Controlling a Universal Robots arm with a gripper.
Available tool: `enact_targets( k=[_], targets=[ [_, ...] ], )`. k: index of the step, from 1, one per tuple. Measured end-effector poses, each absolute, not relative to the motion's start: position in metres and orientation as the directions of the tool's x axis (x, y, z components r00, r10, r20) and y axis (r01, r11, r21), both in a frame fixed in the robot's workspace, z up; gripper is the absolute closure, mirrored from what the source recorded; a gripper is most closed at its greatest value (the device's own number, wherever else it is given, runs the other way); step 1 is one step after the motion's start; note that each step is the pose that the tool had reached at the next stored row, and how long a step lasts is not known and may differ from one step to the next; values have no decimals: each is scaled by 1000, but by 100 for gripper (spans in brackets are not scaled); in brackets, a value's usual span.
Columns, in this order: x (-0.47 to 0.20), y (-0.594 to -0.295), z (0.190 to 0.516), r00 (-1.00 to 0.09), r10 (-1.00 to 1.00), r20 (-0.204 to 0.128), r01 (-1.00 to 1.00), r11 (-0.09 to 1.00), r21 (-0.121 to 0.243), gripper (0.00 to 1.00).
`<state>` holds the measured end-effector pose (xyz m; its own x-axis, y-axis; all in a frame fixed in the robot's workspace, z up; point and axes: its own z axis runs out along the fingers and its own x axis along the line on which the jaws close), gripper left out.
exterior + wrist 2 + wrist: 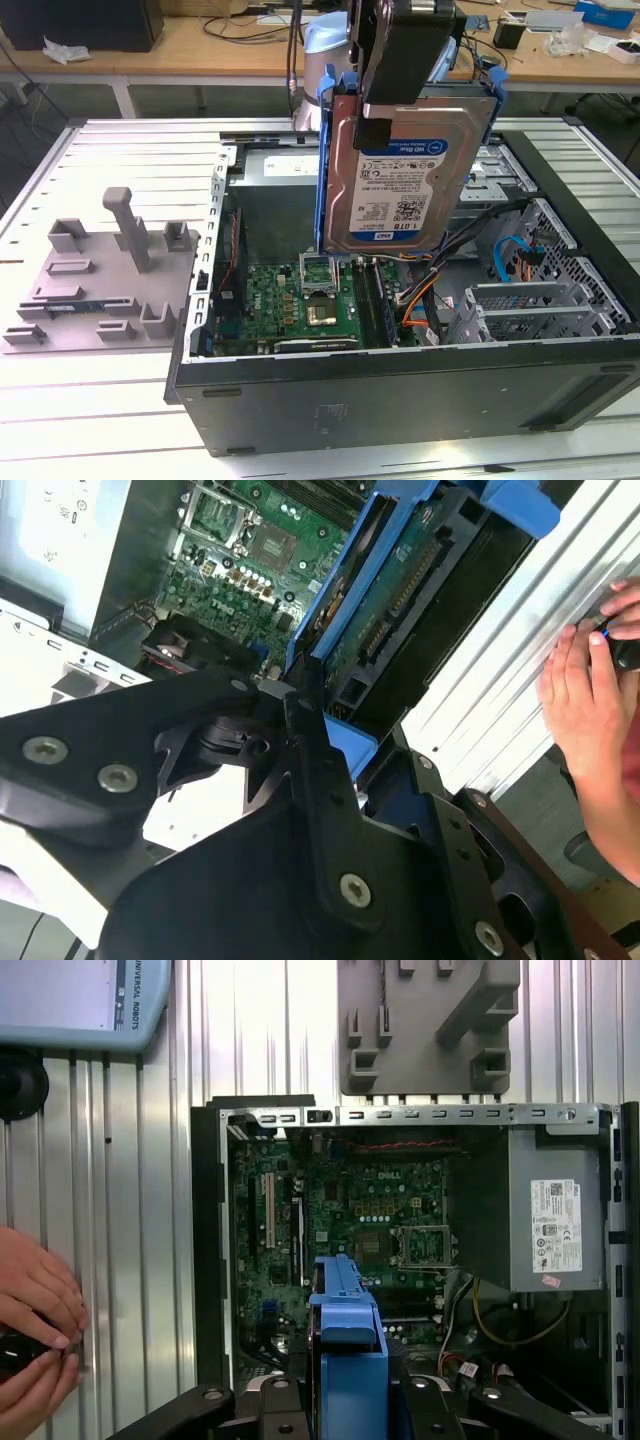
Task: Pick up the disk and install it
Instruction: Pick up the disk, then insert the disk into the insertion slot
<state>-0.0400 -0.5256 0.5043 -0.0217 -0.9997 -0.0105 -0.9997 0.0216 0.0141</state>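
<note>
Disk hangs upright above the open computer case, label face out and blue carrier framing its edges. The end effector is clenched on its upper end, with one black finger lying across the label face. In the first wrist view the carrier's edge sits between the black finger links, over the motherboard inside the case.

The step in hand, as I judge it, is carrying the disk to its mount inside the case. Which slot is meant cannot be told, though a metal cage at one end of the case looks likely.

- **Grip:** The hold is on one end only, so the hanging weight could pivot. Slow, smooth motion would suit, with no sudden turn of the wrist.
- **Clearance:** The bare processor socket and a tangle of cables lie inside the case beneath the drive. The lower edge should stay clear of both.
- **Alignment:** The carrier's sides should be square to the mount before any push. A skewed entry would probably jam the plastic.
- **Surroundings:** A person's hands rest on the slatted surface beside the case, so travel should stay within the case outline.
</note>
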Motion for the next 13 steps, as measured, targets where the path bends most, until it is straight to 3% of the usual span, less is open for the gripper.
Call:
enact_targets(
  k=[13],
  targets=[
    [-38,-526,504,-22,-1000,-10,-1000,21,14,64]
  ],
)
